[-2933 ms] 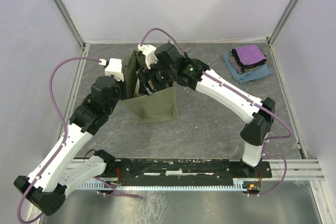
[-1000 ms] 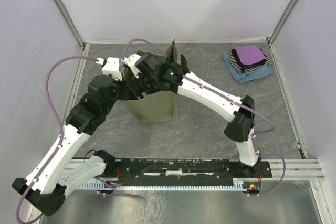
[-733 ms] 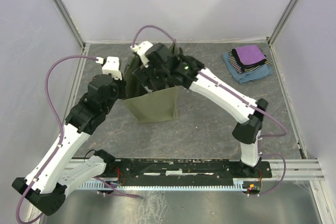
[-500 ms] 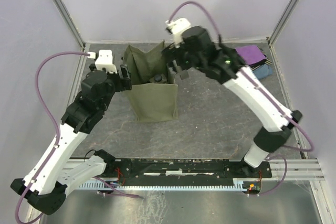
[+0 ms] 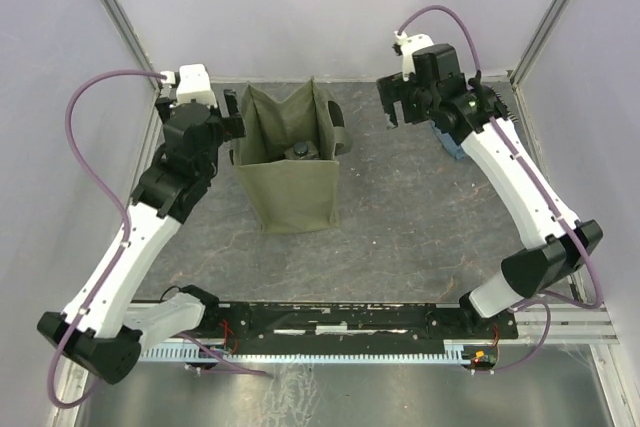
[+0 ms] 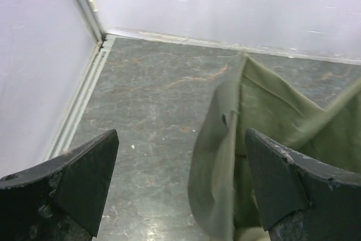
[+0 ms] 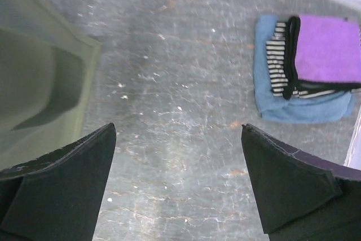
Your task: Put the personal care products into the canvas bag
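Up at the far end, the canvas bag (image 5: 290, 187) stands upright with its mouth gaping, a dark-capped product (image 5: 298, 151) visible inside and none seen outside. The left gripper (image 6: 181, 134) hovers beside its rim, the right gripper (image 7: 178, 127) between bag and folded cloths (image 7: 307, 66). Both are spread and empty, likely because packing looks finished.

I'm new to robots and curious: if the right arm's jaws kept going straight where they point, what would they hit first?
Probably the bare table, between the canvas bag and the folded cloths. The right gripper is open with nothing in its line, though depth is hard to judge.
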Controlling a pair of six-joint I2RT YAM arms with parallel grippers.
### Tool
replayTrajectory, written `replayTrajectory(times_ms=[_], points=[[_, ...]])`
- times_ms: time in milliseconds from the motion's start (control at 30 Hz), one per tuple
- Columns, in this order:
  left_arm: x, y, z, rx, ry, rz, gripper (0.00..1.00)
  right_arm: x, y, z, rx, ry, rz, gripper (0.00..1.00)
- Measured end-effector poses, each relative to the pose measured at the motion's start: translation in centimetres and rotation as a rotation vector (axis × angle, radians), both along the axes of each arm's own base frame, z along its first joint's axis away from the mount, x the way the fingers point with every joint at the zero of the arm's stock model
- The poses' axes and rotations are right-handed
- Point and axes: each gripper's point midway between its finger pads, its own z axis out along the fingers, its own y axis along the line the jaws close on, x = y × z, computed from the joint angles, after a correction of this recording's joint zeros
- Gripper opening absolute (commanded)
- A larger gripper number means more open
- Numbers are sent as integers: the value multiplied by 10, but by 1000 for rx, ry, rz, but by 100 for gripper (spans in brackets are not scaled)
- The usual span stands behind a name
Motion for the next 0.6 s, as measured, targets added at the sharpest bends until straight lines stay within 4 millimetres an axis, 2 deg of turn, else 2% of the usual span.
replayTrajectory(times_ms=[133, 267, 433, 533, 600], points=[[25, 30, -13, 10, 50, 77, 99, 19, -33, -35, 13, 85, -66, 100], [40, 63, -22, 0, 83, 141, 100, 32, -55, -47, 55, 110, -106, 100], [68, 104, -15, -35, 95, 217, 100, 44, -78, -61, 99, 127, -147, 100], [90, 114, -24, -60, 126, 260, 100, 50, -90, -70, 101, 146, -176, 100], [102, 113, -42, -77, 171, 276, 100, 54, -97, -77, 99, 157, -192, 100]])
